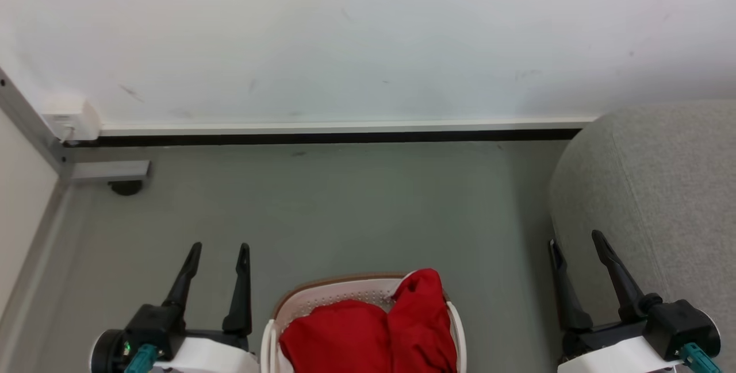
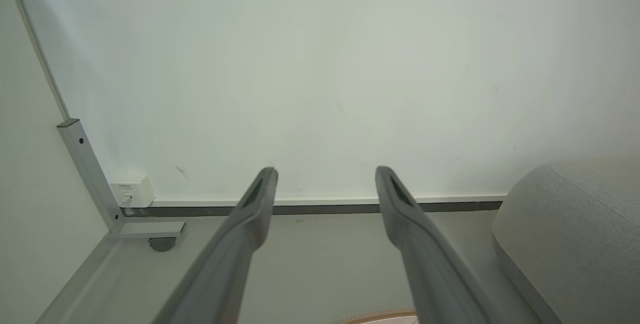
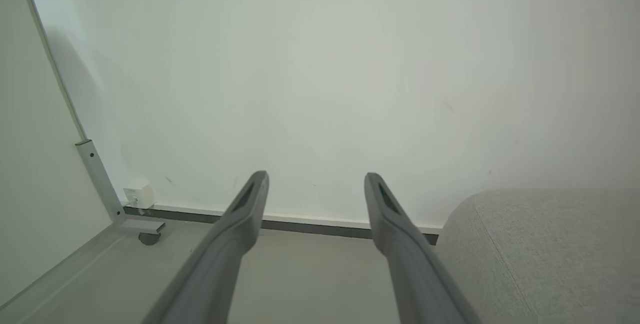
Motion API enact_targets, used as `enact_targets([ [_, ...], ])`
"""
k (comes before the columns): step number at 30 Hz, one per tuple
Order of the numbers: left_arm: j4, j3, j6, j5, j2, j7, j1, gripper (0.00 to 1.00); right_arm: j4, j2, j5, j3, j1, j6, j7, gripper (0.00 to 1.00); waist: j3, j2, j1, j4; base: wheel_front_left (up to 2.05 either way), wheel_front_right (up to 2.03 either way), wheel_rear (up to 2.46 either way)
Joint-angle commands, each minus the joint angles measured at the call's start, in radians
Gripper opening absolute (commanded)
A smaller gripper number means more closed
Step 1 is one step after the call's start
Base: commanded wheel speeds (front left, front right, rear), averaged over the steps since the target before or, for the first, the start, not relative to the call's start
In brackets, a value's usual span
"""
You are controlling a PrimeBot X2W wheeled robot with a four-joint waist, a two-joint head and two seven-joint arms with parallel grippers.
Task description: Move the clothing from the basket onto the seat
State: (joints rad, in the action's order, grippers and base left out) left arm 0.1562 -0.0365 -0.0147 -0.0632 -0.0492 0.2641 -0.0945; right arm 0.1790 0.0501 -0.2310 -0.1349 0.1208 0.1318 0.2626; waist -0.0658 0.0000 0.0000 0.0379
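The clothing (image 1: pixel 368 333), red fabric, lies heaped in the basket (image 1: pixel 322 298) on the floor between the arms, one fold riding up at the far rim. Judged soft, light and limp, likely to trail when lifted. Best hold: pinch that raised fold from above. The left claw (image 1: pixel 221 245) and right claw (image 1: pixel 575 238) are both spread and empty. The seat (image 1: pixel 650 189) stands to the right.
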Motion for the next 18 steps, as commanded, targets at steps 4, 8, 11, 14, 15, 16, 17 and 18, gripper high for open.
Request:
enact_targets([
  [4,0.012,0.006,-0.012,-0.005,-0.003,0.001,-0.019,1.0,-0.003,0.001,-0.025,0.008,0.022,-0.002,0.003,1.0,-0.035,0.0,0.0,0.044,0.0,0.0,0.0],
  [8,0.023,0.008,-0.027,-0.001,-0.003,0.001,-0.034,1.0,-0.011,0.001,-0.045,0.013,0.031,-0.002,0.003,1.0,-0.066,0.0,0.0,0.083,0.0,0.0,0.0],
  [11,0.048,0.005,-0.034,0.007,-0.003,0.001,-0.052,1.0,-0.016,0.001,-0.054,0.011,0.042,-0.002,0.003,1.0,-0.089,0.0,0.0,0.112,0.0,0.0,0.0],
  [14,0.09,0.005,-0.044,0.004,-0.003,0.001,-0.072,1.0,-0.017,0.001,-0.064,0.012,0.048,-0.002,0.003,1.0,-0.111,0.0,0.0,0.139,0.0,0.0,0.0],
  [15,0.106,0.005,-0.047,0.008,-0.003,0.001,-0.08,1.0,-0.015,0.001,-0.067,0.013,0.051,-0.002,0.003,1.0,-0.118,0.0,0.0,0.148,0.0,0.0,0.0],
  [16,0.122,0.005,-0.053,0.011,-0.004,0.001,-0.088,1.0,-0.017,0.001,-0.068,0.015,0.057,-0.002,0.003,1.0,-0.126,0.0,0.0,0.157,0.0,0.0,0.0],
  [17,0.14,0.006,-0.055,0.015,-0.006,0.001,-0.094,1.0,-0.02,0.001,-0.07,0.017,0.065,-0.002,0.003,1.0,-0.136,0.0,0.0,0.167,0.0,0.0,0.0],
  [18,0.16,0.004,-0.058,0.021,-0.01,0.001,-0.104,1.0,-0.022,0.001,-0.072,0.02,0.07,-0.002,0.003,1.0,-0.146,0.0,0.0,0.175,0.0,0.0,0.0],
])
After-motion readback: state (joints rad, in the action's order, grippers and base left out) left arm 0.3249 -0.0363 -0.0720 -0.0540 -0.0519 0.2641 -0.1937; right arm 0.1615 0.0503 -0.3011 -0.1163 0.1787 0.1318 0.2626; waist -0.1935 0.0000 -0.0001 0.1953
